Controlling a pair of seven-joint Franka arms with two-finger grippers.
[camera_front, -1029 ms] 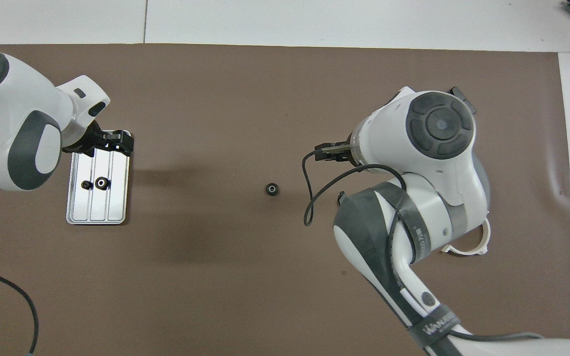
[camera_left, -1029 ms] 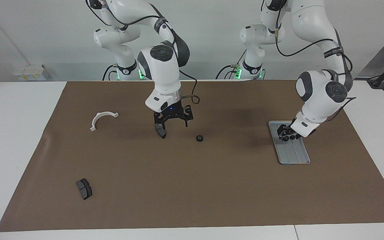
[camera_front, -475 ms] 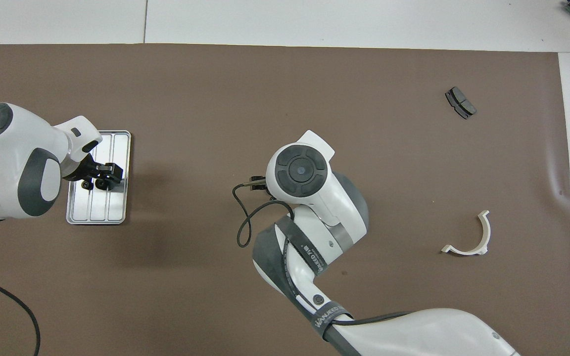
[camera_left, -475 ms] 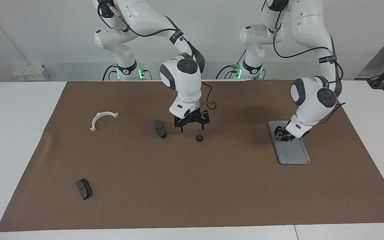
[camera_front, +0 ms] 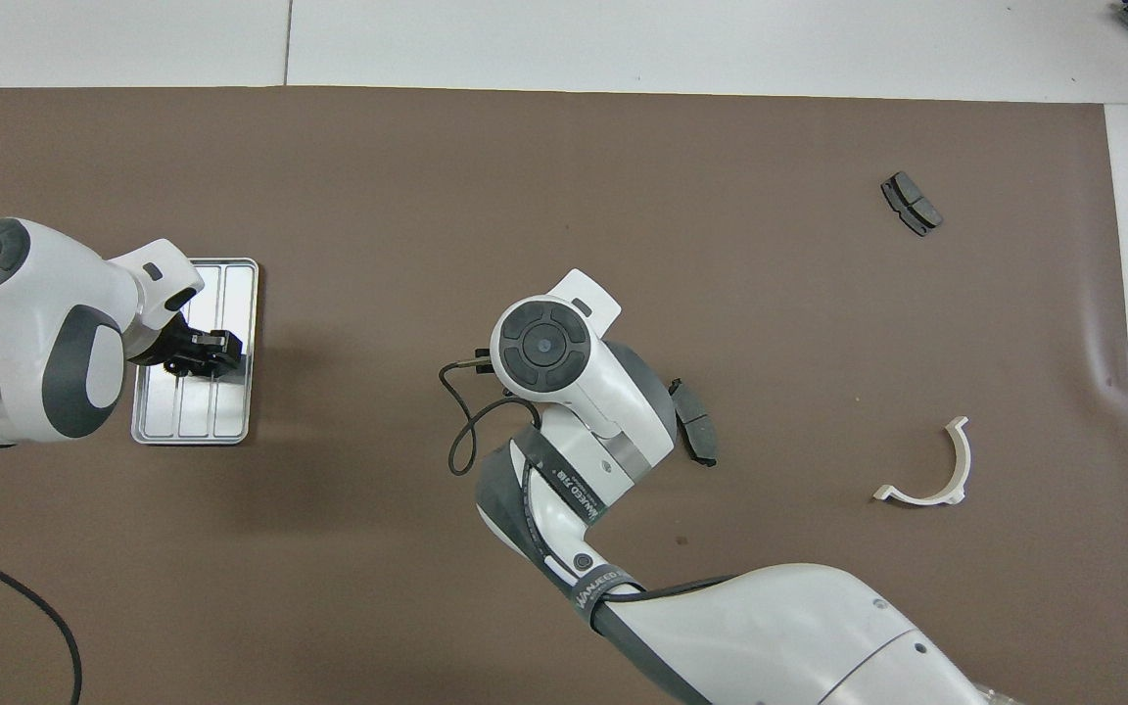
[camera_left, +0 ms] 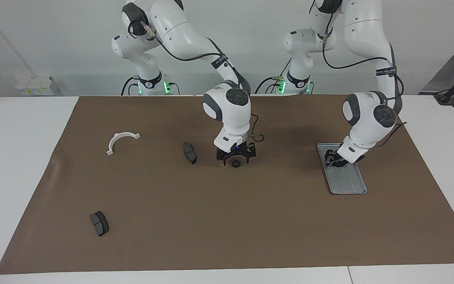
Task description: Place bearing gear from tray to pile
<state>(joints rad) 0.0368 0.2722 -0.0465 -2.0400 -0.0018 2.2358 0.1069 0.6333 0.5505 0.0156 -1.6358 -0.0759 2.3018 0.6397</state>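
Bare brown mat (camera_left: 250,221) around tray (camera_left: 351,185), left gripper (camera_left: 335,159) low inside it, grip unclear, right gripper (camera_left: 235,157) spread over small gear (camera_left: 235,163), brake pad (camera_left: 189,152) at its nine o'clock in the facing view.

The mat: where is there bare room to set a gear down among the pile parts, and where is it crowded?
Bare mat lies between the white bracket, the brake pad mid-table and the second brake pad farthest from the robots. It is crowded where the right gripper, open, sits over the loose gear, and on the tray under the left gripper.
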